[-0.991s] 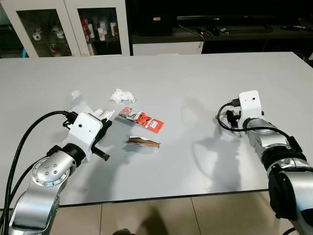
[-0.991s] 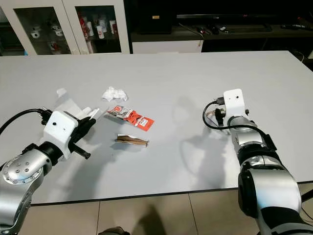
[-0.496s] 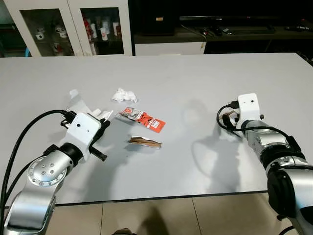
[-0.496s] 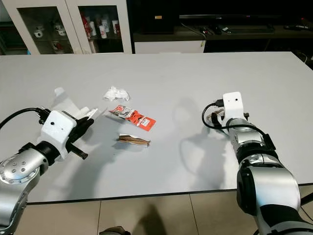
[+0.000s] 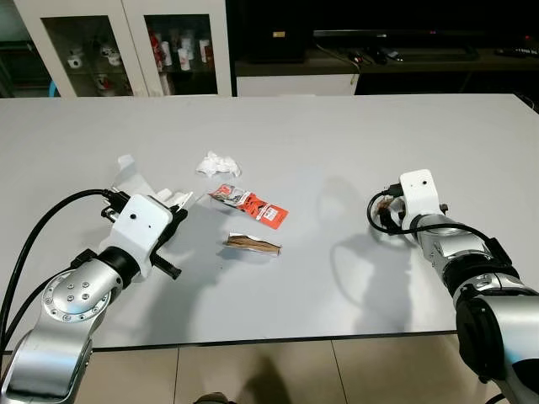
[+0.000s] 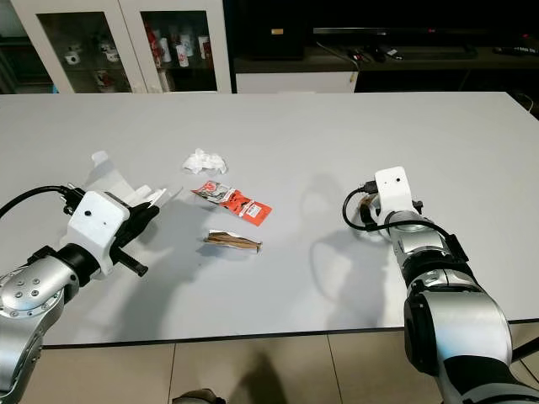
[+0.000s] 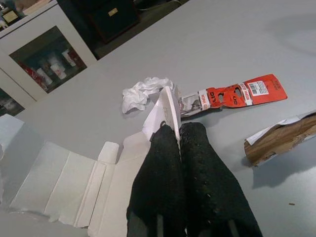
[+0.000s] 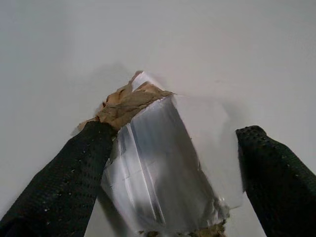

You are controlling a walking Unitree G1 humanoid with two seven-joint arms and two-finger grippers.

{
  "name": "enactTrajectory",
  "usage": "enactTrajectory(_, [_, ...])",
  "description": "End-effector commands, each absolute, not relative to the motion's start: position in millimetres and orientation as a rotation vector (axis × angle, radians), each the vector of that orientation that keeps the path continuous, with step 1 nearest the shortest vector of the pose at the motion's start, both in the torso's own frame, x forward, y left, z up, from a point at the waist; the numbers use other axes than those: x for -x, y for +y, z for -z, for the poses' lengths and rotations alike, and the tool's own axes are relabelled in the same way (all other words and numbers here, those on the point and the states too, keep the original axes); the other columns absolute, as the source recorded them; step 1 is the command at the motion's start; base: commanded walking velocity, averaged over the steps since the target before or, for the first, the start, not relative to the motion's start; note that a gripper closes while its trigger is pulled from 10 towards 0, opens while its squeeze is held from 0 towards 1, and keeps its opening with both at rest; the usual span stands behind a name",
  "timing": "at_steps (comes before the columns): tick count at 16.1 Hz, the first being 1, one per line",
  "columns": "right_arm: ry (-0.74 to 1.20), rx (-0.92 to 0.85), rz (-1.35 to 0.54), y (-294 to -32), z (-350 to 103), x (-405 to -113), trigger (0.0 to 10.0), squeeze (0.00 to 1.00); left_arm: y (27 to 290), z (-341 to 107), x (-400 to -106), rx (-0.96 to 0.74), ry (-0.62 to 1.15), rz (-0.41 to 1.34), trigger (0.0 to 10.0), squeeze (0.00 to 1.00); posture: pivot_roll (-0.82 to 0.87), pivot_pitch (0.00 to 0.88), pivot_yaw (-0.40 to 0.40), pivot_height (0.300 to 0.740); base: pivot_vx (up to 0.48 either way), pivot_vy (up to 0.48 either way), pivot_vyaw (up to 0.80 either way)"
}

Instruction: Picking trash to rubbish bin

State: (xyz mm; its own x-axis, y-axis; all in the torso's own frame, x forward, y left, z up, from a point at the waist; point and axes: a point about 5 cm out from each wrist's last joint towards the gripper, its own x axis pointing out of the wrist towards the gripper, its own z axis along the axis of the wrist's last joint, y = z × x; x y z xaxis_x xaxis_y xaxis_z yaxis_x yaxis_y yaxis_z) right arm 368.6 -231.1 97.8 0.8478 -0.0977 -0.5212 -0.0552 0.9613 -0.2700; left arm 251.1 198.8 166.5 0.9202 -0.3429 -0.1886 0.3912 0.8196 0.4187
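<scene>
On the grey table [image 5: 320, 135], trash lies scattered toward the robot's left. Left claw [image 7: 178, 129] has its two fingers pressed together, pinching a flap of the flattened white carton [image 7: 74, 182], which is held up off the table just under and beyond the fingers. Past the fingertips: crumpled white tissue [image 5: 216, 163], red wrapper [image 5: 251, 204] and torn brown wrapper [image 5: 251, 245], all closer to the left arm than the right.

Right claw [image 8: 173, 148] sits low over the table on the robot's right, fingers spread wide. A silver foil wrapper with brown torn paper edges [image 8: 153, 168] lies between the fingers, touching one finger [image 8: 64, 177]; the other finger stands apart from it. Not gripped yet, by the look of it. Its long axis runs along the fingers' direction, so closing would squeeze across its narrow width.

No bin can be made out. Judged early in the task: carton pinched, other pieces not yet gripped.
</scene>
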Motion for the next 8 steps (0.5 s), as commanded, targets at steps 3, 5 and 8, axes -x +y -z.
enactTrajectory(3, [0.732, 0.248, -0.044, -231.7, -70.1, -350.3, 10.0, 0.0, 199.0, -169.9, -249.6, -0.473, 0.105, 0.408, 10.0, 0.0, 0.25, 0.0, 0.006, 0.74, 0.0, 0.0, 0.0])
enactTrajectory(5, [0.756, 0.231, -0.054, -233.1, -67.4, -347.6, 10.0, 0.0, 198.0, -170.2, -251.2, -0.474, 0.104, 0.411, 10.0, 0.0, 0.25, 0.0, 0.006, 0.74, 0.0, 0.0, 0.0])
enactTrajectory(8, [0.773, 0.216, -0.079, -233.4, -66.0, -345.9, 0.0, 0.0, 197.3, -169.7, -251.6, -0.473, 0.104, 0.416, 10.0, 0.0, 0.25, 0.0, 0.007, 0.74, 0.0, 0.0, 0.0])
